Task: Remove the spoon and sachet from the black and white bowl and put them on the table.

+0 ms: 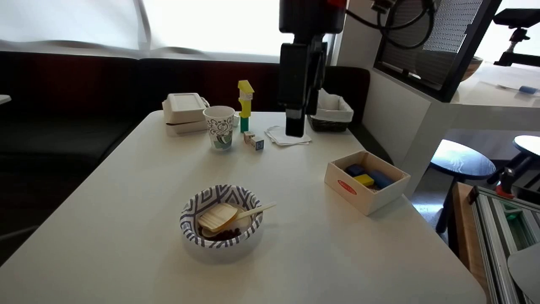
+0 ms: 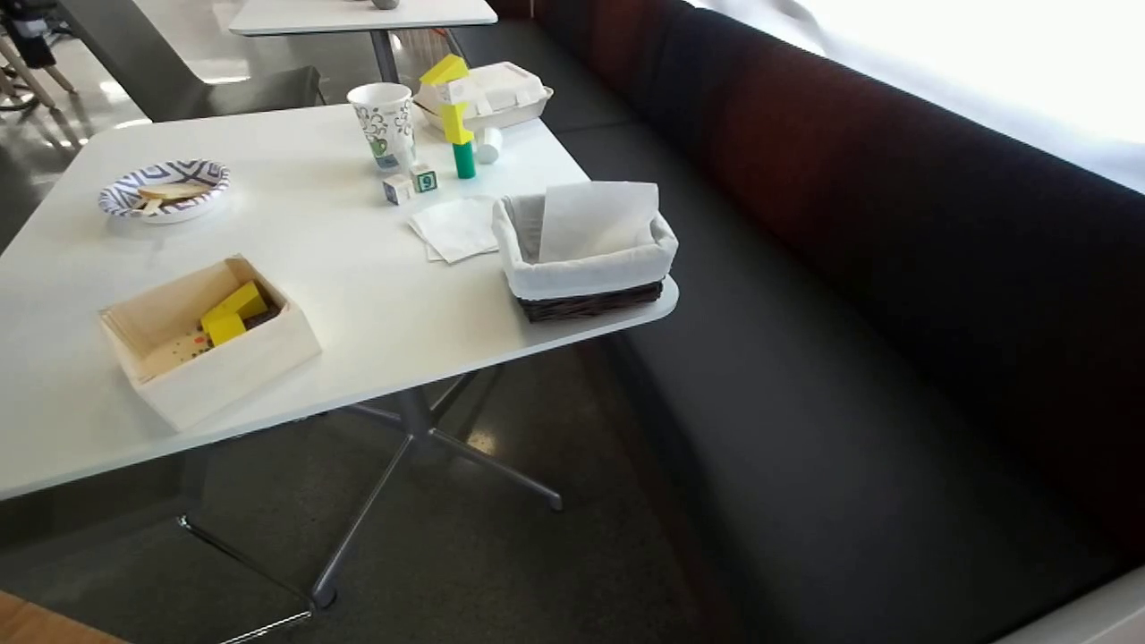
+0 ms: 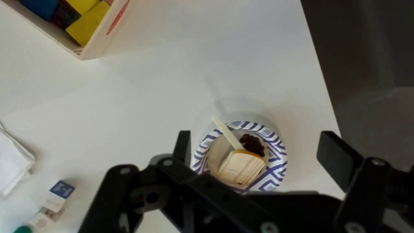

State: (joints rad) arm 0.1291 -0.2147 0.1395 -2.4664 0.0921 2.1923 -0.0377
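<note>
Gripper (image 3: pixel 259 150) well clear of bowl (image 3: pixel 278 157), jaws spread wide.
Wrist view, lower centre: sachet (image 3: pixel 242 166) and spoon (image 3: pixel 229 136) in bowl, appearing between the jaws.

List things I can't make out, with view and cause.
Part of the spoon: wrist view, under the sachet.
Part of the bowl: wrist view, behind the end effector.
Inside the takeout box: both exterior views, under its lid.
Red label, any print: in an exterior view, too small.
</note>
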